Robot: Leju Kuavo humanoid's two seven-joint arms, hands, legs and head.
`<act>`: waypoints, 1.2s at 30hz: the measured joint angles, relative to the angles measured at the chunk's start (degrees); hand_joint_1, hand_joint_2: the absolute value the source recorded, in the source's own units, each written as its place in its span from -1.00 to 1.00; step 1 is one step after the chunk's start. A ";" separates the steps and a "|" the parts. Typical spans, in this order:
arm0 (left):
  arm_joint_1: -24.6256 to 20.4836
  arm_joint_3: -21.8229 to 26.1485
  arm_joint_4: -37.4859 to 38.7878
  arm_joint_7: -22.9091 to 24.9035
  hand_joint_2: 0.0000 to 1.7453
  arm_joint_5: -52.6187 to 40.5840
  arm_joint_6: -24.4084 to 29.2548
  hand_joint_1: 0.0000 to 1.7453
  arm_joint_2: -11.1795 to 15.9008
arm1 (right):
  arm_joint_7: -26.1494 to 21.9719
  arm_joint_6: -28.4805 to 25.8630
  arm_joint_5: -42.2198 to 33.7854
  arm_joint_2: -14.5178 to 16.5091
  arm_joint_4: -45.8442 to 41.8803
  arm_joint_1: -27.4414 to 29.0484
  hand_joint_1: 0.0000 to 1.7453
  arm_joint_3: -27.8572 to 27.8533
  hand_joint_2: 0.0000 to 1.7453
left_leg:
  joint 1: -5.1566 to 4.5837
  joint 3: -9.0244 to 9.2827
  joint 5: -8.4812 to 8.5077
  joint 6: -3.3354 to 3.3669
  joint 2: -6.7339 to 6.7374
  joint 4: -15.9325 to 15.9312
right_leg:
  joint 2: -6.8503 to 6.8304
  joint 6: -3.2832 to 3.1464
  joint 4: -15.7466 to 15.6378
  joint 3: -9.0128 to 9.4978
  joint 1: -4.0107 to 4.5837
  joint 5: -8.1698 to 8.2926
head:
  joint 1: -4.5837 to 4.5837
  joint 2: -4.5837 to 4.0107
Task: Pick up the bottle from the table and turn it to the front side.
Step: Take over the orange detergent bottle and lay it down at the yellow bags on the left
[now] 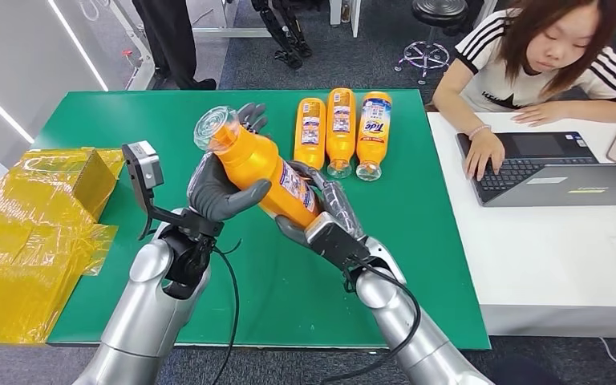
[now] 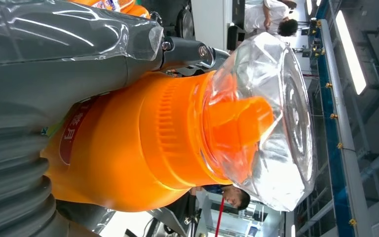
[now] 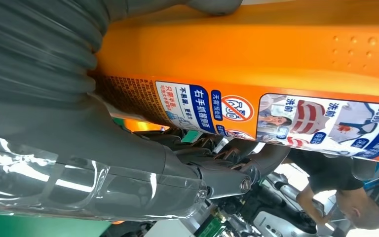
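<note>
Bottle (image 1: 261, 168) is up off the green surface (image 1: 112, 120), tilted, clear cap end pointing away from me and up-left, base end low toward my right.

Risks, my read: two hands on one slick plastic body. If I roll it to bring the front label round and both hands keep squeezing, it won't turn, or it twists out of one hand. If I loosen the wrong hand first, it could slide base-first and drop onto the surface. The clear cap (image 2: 271, 113) over the orange spout looks thin; pressing on it could pop it off or dent it. A drop could also knock the three bottles (image 1: 341, 132) lying in a row just beyond, near the far edge. The side toward the right wrist camera is small print and warning icons, so the back is probably showing and the turn isn't done.

My left hand (image 1: 220, 192): fingers wrapped around the bottle's upper body just below the neck, thumb across the near side, closed firmly on it. In the left wrist view the forefinger lies along the orange shoulder.

My right hand (image 1: 329, 212): cupped under and around the lower body near the base, fingers curled on the label side, also holding it. Neither hand is spread open.

Person at laptop (image 1: 557, 172) on the white table, well apart, right side.
</note>
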 joint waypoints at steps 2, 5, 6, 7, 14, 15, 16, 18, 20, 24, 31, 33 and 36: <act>-0.18 0.00 -0.01 0.22 1.00 -0.01 0.01 -1.00 0.07 | 0.12 0.21 0.24 0.25 0.59 -0.61 1.00 0.03 1.00 | 0.00 0.00 0.00 0.00 0.00 0.00 | 0.00 0.00 0.01 0.00 0.00 0.00 | -0.01 0.00; -0.69 0.00 0.01 0.56 1.00 -0.17 0.20 0.50 0.15 | 0.52 -0.07 0.99 0.93 1.26 -1.45 1.00 0.13 1.00 | 0.01 0.01 0.00 0.00 0.00 0.00 | 0.00 0.00 0.02 0.00 0.00 0.00 | -0.01 0.00; -0.90 -0.01 0.05 0.56 1.00 -0.40 0.40 1.00 0.15 | 0.75 -0.19 1.22 1.18 1.41 -1.73 1.00 0.22 1.00 | 0.01 0.01 0.00 0.00 0.00 0.00 | 0.01 0.00 0.02 0.00 0.00 0.00 | -0.01 0.00; -1.10 -0.01 0.16 0.50 1.00 -0.70 0.65 1.00 0.15 | 1.00 -0.26 1.46 1.39 1.54 -2.00 1.00 0.34 1.00 | 0.01 0.01 0.00 0.00 0.00 0.00 | 0.01 0.00 0.02 0.00 0.00 0.00 | -0.01 0.00; -1.40 -0.02 1.44 -0.49 1.00 -0.53 0.73 1.00 0.22 | 1.76 -0.03 2.22 1.68 2.60 -2.88 1.00 0.87 1.00 | 0.00 0.00 0.00 0.00 0.00 0.00 | 0.01 0.00 0.00 0.00 0.00 0.00 | -0.01 0.00; -1.40 -0.02 1.62 -0.49 1.00 -0.14 0.59 1.00 0.29 | 1.74 -0.03 2.33 1.68 2.78 -2.95 1.00 0.87 1.00 | 0.00 0.00 0.00 0.00 0.00 0.00 | 0.01 0.00 0.00 0.00 0.00 0.00 | -0.01 0.00; -1.40 -0.02 1.79 -0.47 1.00 0.25 0.47 1.00 0.37 | 1.72 -0.03 2.43 1.68 2.97 -3.01 1.00 0.87 1.00 | 0.00 0.00 0.00 0.00 0.00 0.00 | 0.01 0.00 0.00 0.00 0.00 0.00 | -0.01 0.00; -1.40 -0.01 2.09 -0.43 1.00 0.93 0.35 1.00 0.45 | 1.67 -0.02 2.55 1.68 3.29 -3.08 1.00 0.87 1.00 | 0.00 0.00 0.00 0.00 0.00 0.00 | 0.00 0.00 0.00 0.00 0.00 0.00 | -0.01 0.00; -1.40 0.00 2.34 -0.40 1.00 1.39 0.28 1.00 0.47 | 1.61 0.02 2.58 1.68 3.57 -3.13 1.00 0.87 1.00 | 0.00 0.00 0.00 0.00 0.00 0.00 | 0.00 0.00 0.00 0.00 0.00 0.00 | -0.01 0.00; -1.40 0.00 2.69 -0.34 1.00 2.04 0.09 1.00 0.57 | 1.38 0.05 2.51 1.68 4.11 -3.35 -0.02 0.87 1.00 | 0.00 0.00 0.00 0.00 0.00 0.00 | 0.00 0.00 0.01 0.00 0.00 0.00 | -0.01 0.00; -1.32 -0.65 3.23 -0.88 1.00 0.31 -0.01 1.00 0.73 | 1.07 -0.03 2.11 1.74 4.61 -3.76 -1.00 1.00 1.00 | 0.00 0.00 0.00 0.00 0.00 0.00 | 0.00 0.00 0.00 -0.01 0.00 0.00 | -0.01 0.00; -1.37 -0.95 3.54 -2.04 1.00 -2.89 1.81 1.00 0.84 | 0.98 -0.12 1.79 1.66 4.51 -3.68 -1.00 0.92 1.00 | 0.00 0.01 0.00 0.00 0.01 0.01 | 0.02 0.00 0.00 -0.01 0.00 0.00 | -0.01 0.00; -1.92 -1.01 4.12 -3.86 1.00 -11.16 6.72 1.00 1.80 | 0.35 -0.46 0.96 0.76 3.16 -2.54 -1.00 0.24 1.00 | 0.00 0.01 0.00 0.00 0.01 0.01 | 0.02 0.00 -0.02 -0.02 0.00 0.00 | -0.01 0.00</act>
